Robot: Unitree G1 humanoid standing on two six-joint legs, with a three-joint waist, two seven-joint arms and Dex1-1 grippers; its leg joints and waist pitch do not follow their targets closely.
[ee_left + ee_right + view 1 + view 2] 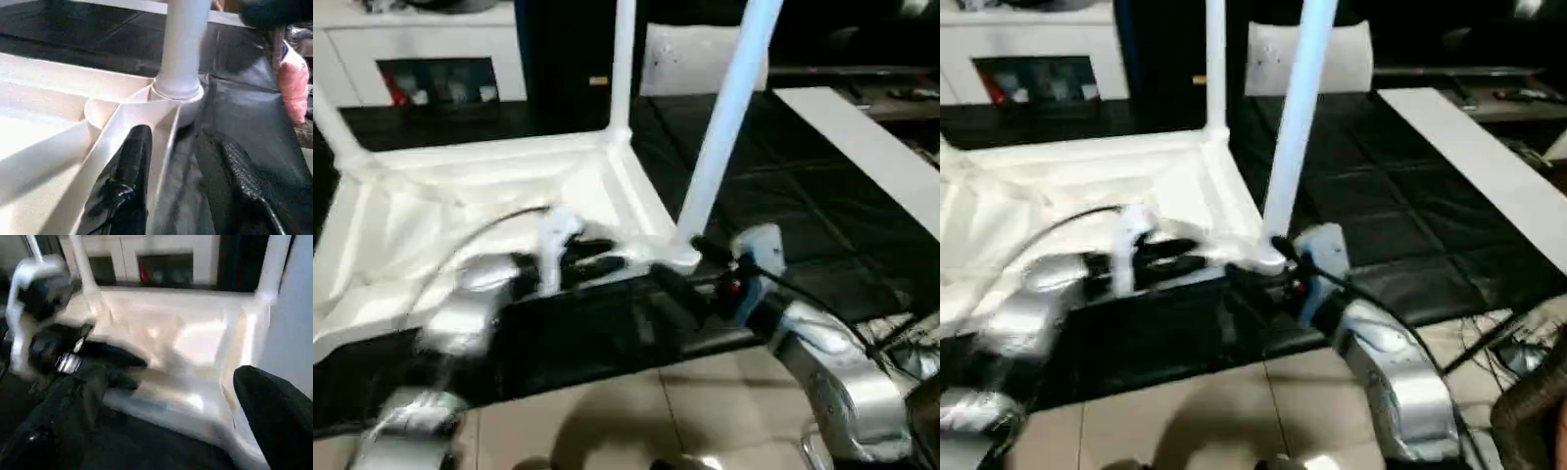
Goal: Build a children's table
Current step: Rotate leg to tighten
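- Upturned white tabletop (460,196) resting ribbed side up on a black padded surface (783,196), near that surface's front edge.
- Nearest corner leg (729,108) standing upright in its round socket (177,95), seated down to the collar as far as the left wrist view shows.
- Second leg (623,64) upright at the far corner beside it; a third leg (335,127) leaning up from the far left corner.
- Fourth corner, toward the robot's left, outside what the pictures cover, so no telling whether its leg is in.
- Left gripper (186,166) straddling the tabletop's side wall just short of the nearest socket: one black finger (132,161) inside a rib channel, the other outside over the black padding, parted, clamping nothing.
- Right gripper (690,264) close to the base of the nearest leg, fingers spread wide, holding nothing.
- Judgement: at least three legs fitted, assembly well advanced; left to do, probably checking or fitting the fourth leg, pressing the legs home, then turning the table upright.
- White cabinets (421,49) and a flat white bag (690,54) behind, no part of the job.
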